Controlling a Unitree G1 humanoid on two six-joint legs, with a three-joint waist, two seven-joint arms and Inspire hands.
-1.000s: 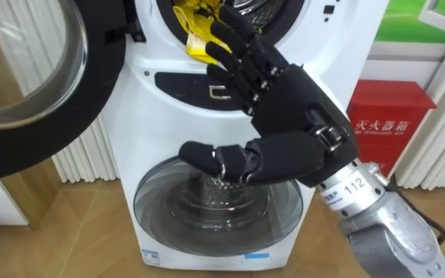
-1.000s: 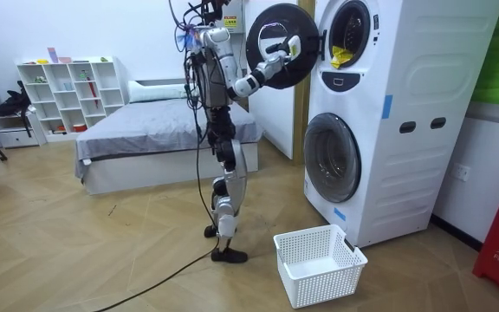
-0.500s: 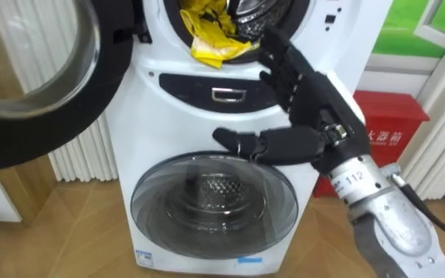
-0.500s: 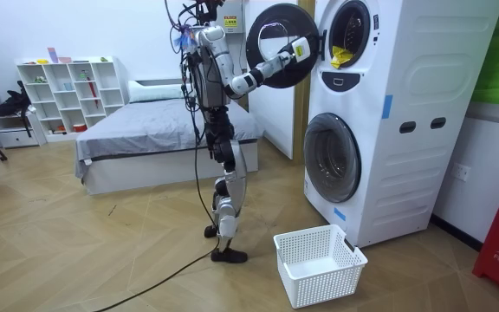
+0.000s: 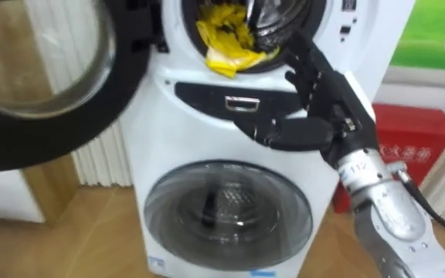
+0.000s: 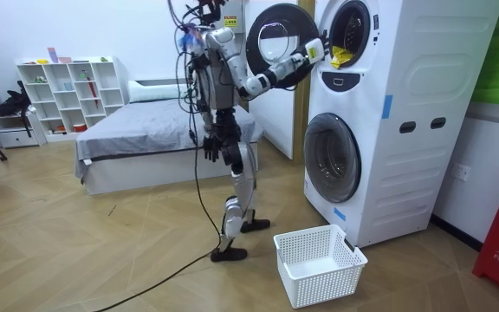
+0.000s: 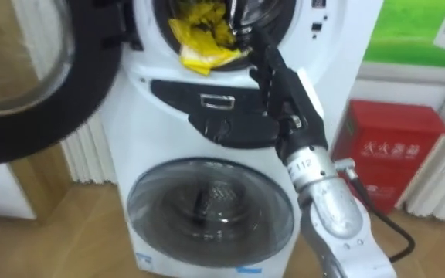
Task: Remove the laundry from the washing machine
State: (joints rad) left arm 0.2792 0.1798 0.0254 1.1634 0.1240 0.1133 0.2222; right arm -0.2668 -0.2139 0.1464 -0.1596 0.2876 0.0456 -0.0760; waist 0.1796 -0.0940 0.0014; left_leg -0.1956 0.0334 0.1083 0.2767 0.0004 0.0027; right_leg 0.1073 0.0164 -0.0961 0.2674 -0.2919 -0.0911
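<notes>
Clothes (image 5: 226, 38) half hidden in drum (image 5: 273, 19), right robot hand (image 5: 331, 93) outstretched

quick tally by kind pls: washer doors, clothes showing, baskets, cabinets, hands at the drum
Washer doors: 2, upper door open, lower door shut
Yellow cloth: 1, in the upper drum
Basket: 1, on the floor
Red cabinet: 1
Right hand: 1, at the upper drum
Total: 6

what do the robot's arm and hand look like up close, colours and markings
The right hand is black and blocky. A white wrist band carries dark numerals, and behind it the forearm is a smooth silver-grey shell with a dark cable alongside. The left hand looks dark too.
</notes>
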